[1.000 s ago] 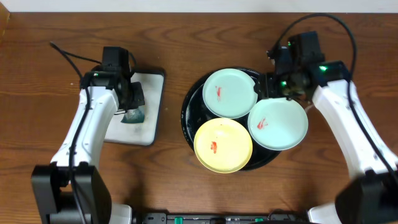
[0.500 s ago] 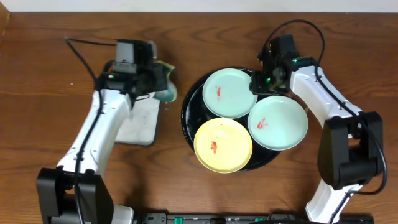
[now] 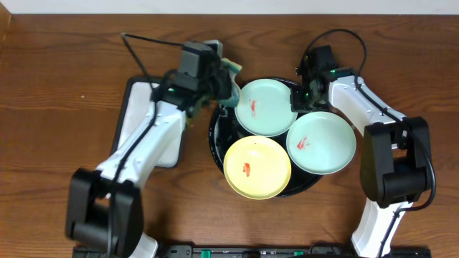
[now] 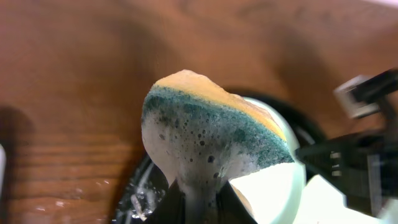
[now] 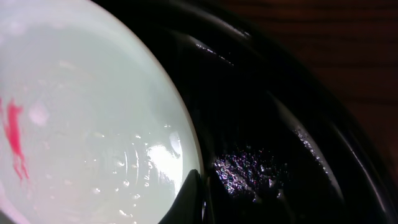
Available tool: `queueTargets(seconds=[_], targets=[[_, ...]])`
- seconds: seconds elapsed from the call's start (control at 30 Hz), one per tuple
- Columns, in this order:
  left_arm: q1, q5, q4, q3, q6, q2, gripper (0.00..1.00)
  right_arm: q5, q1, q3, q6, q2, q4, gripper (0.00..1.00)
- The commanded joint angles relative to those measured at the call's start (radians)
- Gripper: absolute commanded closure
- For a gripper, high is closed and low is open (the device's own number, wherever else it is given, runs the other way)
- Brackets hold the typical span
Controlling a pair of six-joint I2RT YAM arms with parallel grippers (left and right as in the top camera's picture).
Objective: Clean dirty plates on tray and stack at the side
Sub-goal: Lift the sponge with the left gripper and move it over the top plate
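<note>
Three dirty plates lie on the black tray (image 3: 215, 133): a mint one (image 3: 267, 107) at the back, a second mint one (image 3: 321, 141) on the right and a yellow one (image 3: 257, 167) in front, each with a red smear. My right gripper (image 3: 300, 99) is shut on the back mint plate's right rim; in the right wrist view a dark finger (image 5: 186, 199) lies over that plate's (image 5: 87, 124) edge. My left gripper (image 3: 219, 89) is shut on a foamy yellow-and-green sponge (image 4: 211, 130), held above the tray's back left rim, beside that plate (image 4: 273, 193).
A white rectangular black-edged dish (image 3: 136, 107) sits left of the tray, partly under my left arm. Dark wood tabletop (image 3: 57, 86) surrounds everything. Cables arc above both arms near the back edge.
My left arm has carried the sponge rightward from the white dish to the tray's back left rim. My right gripper has shifted slightly left and closed on the back mint plate's rim.
</note>
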Motion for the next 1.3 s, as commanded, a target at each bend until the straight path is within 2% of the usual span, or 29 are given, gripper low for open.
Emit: queueTargets(seconds=[0.0, 0.07, 0.33, 0.5, 0.6, 0.8, 0.93, 1.03, 1.1, 1.27], targets=[[-0.042, 0.000, 0.004, 0.020, -0.076, 0.082, 0.93, 0.017, 0.007, -0.007, 0.025, 0.008, -0.002, 0.99], [-0.064, 0.033, 0.022, 0.020, -0.080, 0.119, 0.92, 0.017, 0.009, -0.007, 0.025, 0.008, -0.002, 0.99], [-0.143, 0.073, 0.131, 0.020, -0.227, 0.251, 0.92, 0.018, 0.032, -0.007, 0.020, 0.008, -0.013, 0.99], [-0.153, 0.069, 0.132, 0.020, -0.235, 0.331, 0.93, 0.018, 0.047, -0.007, 0.020, 0.008, -0.016, 0.99], [-0.148, 0.018, 0.127, 0.020, -0.151, 0.358, 0.93, 0.021, 0.050, -0.007, 0.020, 0.008, -0.024, 0.99], [-0.140, -0.341, 0.097, 0.029, 0.107, 0.355, 0.92, 0.021, 0.054, -0.007, 0.018, 0.008, -0.036, 0.99], [-0.141, -0.462, 0.089, 0.050, 0.185, 0.355, 0.92, 0.021, 0.054, -0.007, 0.013, 0.008, -0.052, 0.99], [-0.145, -0.442, 0.092, 0.068, 0.164, 0.355, 0.93, 0.021, 0.054, -0.007, 0.004, 0.008, -0.062, 0.99], [-0.155, -0.377, 0.107, 0.071, 0.121, 0.355, 0.93, 0.025, 0.055, -0.007, -0.011, 0.008, -0.065, 0.99], [-0.195, -0.175, 0.159, 0.071, -0.063, 0.371, 0.93, 0.036, 0.055, -0.007, -0.038, 0.008, -0.080, 0.99]])
